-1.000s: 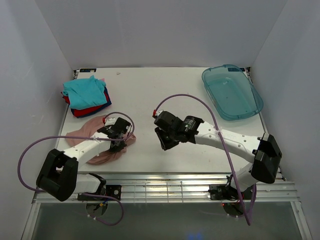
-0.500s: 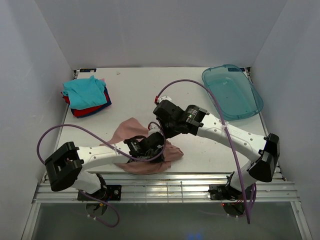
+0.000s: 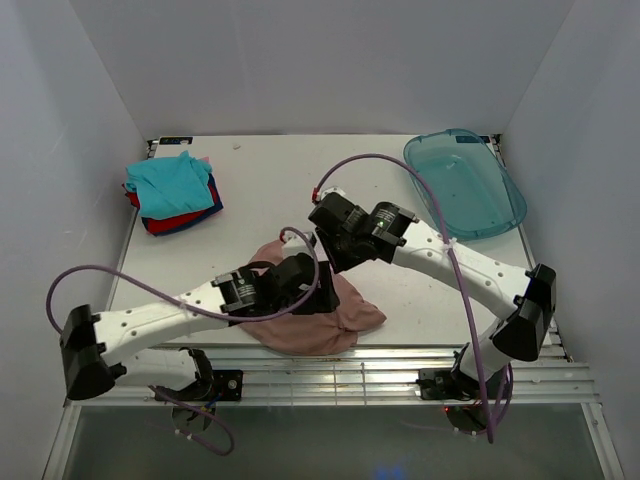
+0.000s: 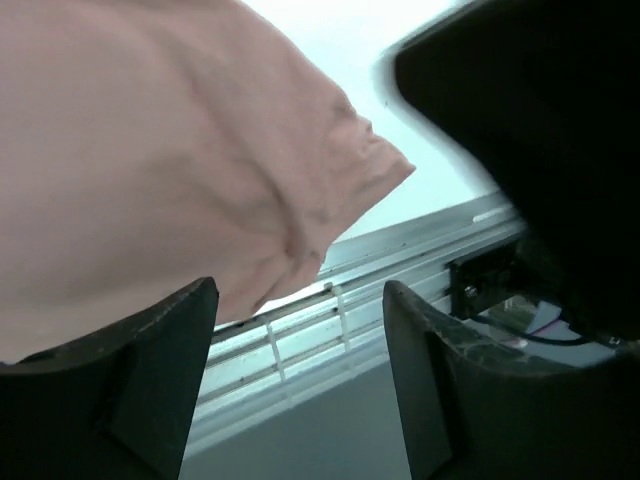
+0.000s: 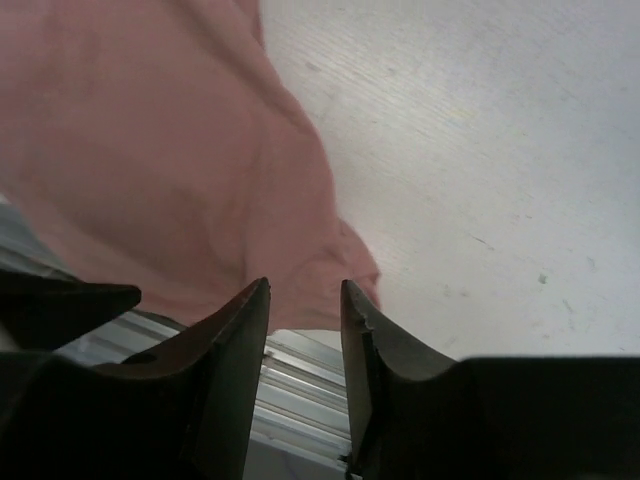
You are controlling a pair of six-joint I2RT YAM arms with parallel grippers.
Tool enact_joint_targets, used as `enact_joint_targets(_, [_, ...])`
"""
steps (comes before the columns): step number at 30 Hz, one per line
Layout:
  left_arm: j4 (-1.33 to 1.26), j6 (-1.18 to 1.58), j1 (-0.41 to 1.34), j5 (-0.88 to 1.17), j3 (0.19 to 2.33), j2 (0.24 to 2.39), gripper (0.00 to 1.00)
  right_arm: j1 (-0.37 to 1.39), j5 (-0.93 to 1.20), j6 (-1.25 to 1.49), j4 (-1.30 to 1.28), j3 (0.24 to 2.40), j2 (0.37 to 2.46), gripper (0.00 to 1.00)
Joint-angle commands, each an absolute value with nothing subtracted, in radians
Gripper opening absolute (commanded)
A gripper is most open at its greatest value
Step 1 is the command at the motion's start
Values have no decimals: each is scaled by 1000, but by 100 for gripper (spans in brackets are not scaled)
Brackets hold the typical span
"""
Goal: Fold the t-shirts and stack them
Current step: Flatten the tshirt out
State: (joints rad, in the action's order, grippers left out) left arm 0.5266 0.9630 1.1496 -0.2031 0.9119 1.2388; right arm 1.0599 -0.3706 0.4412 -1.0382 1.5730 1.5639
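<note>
The dusty-pink t-shirt (image 3: pixel 335 318) lies crumpled at the table's front edge, near the middle, and its hem reaches the metal rail. My left gripper (image 3: pixel 318 298) hovers over its middle, open, with nothing between the fingers; the left wrist view has the pink cloth (image 4: pixel 150 150) above the open left gripper (image 4: pixel 300 290). My right gripper (image 3: pixel 336 262) hangs just behind the shirt, its jaws apart and empty. In the right wrist view the pink shirt (image 5: pixel 150 150) lies beyond the right gripper (image 5: pixel 304 287). A folded stack with a teal t-shirt (image 3: pixel 170 183) on top of red and dark-blue ones sits at the back left.
A translucent blue-green plastic tray (image 3: pixel 500 215) stands at the back right. The table (image 3: pixel 290 180) ends in a slatted metal rail (image 3: pixel 330 375) along the near side. Purple cables loop over both arms. White walls close in the left, back and right.
My left arm dragged the pink t-shirt from the front left to the front middle, then opened and let it go. My right gripper shifted slightly back and opened wider.
</note>
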Motion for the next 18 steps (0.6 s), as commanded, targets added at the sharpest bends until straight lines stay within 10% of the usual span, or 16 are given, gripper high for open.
enact_joint_targets(1, [932,1121,1184,-479,1174,1053,78,1072,-177,382,-836,1592,1669,42])
enact_joint_targets(3, [1192,1341,1184,-628,1261,985,98,1071,-105,368,-810,1618,1730,44])
enact_joint_targets(18, [1402,1390,1031,-847,1333,795,98,1135,181,279,-687,1967,2201,60])
